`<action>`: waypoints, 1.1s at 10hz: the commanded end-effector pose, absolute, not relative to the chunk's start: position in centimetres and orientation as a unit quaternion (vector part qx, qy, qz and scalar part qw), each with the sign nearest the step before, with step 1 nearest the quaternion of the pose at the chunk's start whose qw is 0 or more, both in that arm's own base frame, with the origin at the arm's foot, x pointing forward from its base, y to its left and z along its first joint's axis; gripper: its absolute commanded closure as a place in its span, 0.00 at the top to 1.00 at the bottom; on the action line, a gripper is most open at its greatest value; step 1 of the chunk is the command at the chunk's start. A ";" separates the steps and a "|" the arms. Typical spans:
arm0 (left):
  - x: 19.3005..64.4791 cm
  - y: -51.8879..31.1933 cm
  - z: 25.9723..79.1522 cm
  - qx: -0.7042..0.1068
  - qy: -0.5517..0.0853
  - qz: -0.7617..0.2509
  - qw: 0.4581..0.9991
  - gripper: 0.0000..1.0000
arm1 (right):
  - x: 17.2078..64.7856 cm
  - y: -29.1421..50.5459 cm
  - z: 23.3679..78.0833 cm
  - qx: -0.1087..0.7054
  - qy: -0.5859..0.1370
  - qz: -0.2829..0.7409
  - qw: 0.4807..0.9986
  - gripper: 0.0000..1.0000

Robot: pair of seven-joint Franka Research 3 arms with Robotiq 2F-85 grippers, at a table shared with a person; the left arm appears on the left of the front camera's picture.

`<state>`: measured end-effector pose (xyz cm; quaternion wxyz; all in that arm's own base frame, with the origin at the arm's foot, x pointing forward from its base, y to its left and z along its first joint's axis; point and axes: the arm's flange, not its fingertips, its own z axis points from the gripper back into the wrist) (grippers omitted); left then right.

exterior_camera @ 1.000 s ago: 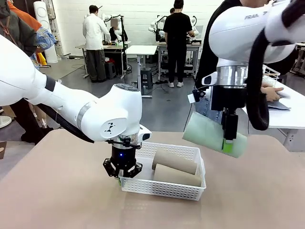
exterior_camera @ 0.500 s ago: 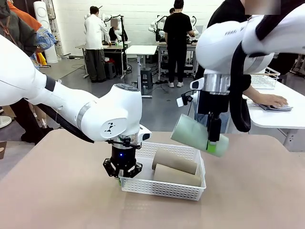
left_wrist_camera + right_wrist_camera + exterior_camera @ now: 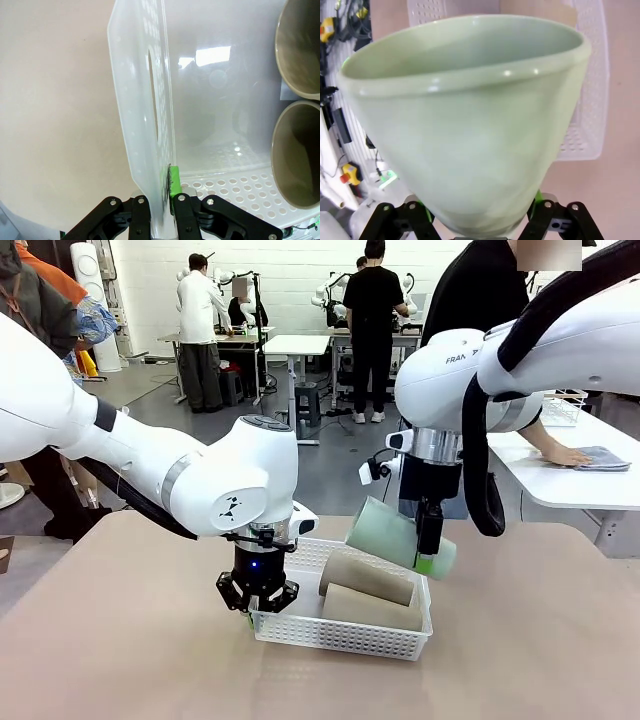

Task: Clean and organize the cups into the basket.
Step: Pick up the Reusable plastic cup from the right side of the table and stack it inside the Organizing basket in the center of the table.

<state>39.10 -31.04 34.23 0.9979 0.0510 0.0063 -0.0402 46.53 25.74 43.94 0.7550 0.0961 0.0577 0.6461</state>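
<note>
- The left gripper (image 3: pixel 257 610), lower centre-left of the front frame, is pinched tight on the short left end wall of the white basket (image 3: pixel 345 638), which rests on the tan table (image 3: pixel 120 640).
- 2 beige cups lie on their sides in the basket, side by side: the far one (image 3: pixel 366 577) and the near one (image 3: pixel 370 607).
- Their open mouths show at the right edge of the left wrist frame.
- The right gripper (image 3: pixel 428 558), centre-right, clamps the mint green cup (image 3: pixel 385 532) near its narrow end.
- That cup hangs tilted, mouth toward upper left, over the basket's far right corner; I cannot tell if it touches the far beige one.
</note>
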 end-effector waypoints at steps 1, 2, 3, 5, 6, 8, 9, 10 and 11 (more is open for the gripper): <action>38.9 -31.0 34.1 0.056 0.009 -0.039 0.998 0.00 | 46.6 25.7 43.4 0.098 0.083 0.634 0.762 0.80; 38.9 -31.0 34.1 0.056 0.009 -0.039 0.998 0.00 | 46.6 25.7 43.4 0.098 0.083 0.634 0.762 0.80; 38.9 -31.0 34.1 0.056 0.009 -0.039 0.998 0.00 | 46.6 25.7 43.4 0.098 0.083 0.634 0.762 0.80; 38.9 -31.0 34.1 0.056 0.009 -0.039 0.998 0.00 | 46.3 25.6 43.4 0.099 0.071 0.642 0.757 0.80; 38.9 -31.0 34.1 0.056 0.009 -0.039 0.998 0.00 | 46.1 25.4 43.4 0.116 0.041 0.665 0.737 0.80; 38.9 -31.0 34.1 0.056 0.009 -0.039 0.998 0.00 | 46.4 26.5 42.9 0.123 0.018 0.691 0.712 0.80; 38.9 -31.0 34.1 0.056 0.009 -0.039 0.998 0.00 | 46.6 27.2 42.3 0.126 0.016 0.698 0.704 0.80; 38.9 -31.0 34.1 0.056 0.009 -0.039 0.998 0.00 | 46.8 27.7 41.8 0.129 0.025 0.703 0.699 0.80; 38.9 -31.0 34.1 0.056 0.009 -0.039 0.998 0.00 | 46.8 28.1 41.3 0.132 0.030 0.706 0.696 0.80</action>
